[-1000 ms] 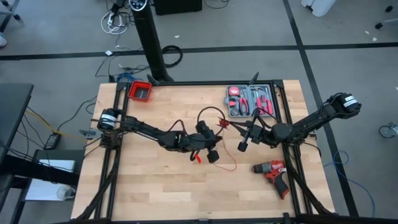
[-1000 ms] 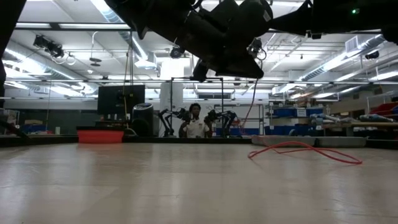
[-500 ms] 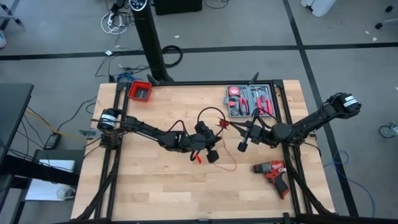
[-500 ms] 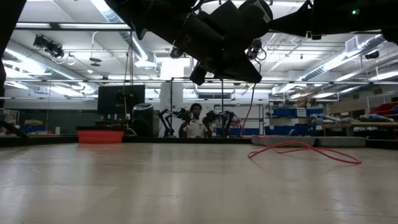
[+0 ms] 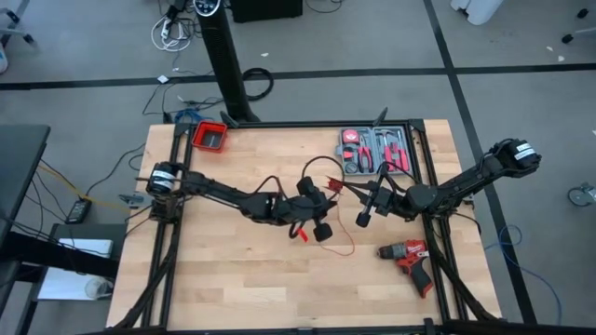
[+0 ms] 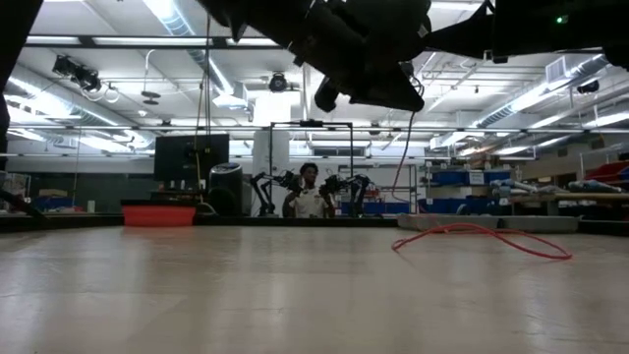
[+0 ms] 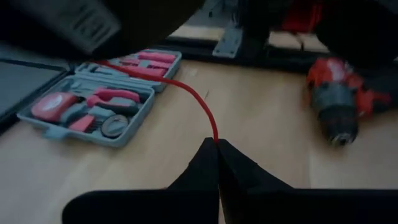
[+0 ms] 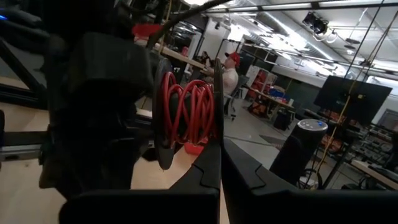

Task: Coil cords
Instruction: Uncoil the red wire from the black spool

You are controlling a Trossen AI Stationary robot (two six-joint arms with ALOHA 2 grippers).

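Left fingers [image 7: 217, 144] pressed together, pinching the red cord [image 7: 189, 93] above mid-table [image 5: 214, 270]. Right fingers [image 8: 219, 149] pinched shut on the rim of its black spool, just toward 3 o'clock. Slack cord trailing on the table toward 5 o'clock, near the drill [image 5: 408, 257].

Light came from long ceiling strips [image 6: 187, 25] in the room behind the bench [image 5: 233, 279], which glared white in the low and right wrist views. From above, the bench was evenly and brightly lit, with only faint, soft shadows under the arms. In the low view the arms overhead were backlit into black shapes. The left wrist view was dim and soft, the drill [image 7: 339, 102] blurred and the near fingers [image 7: 205, 180] dark, unfocused masses.
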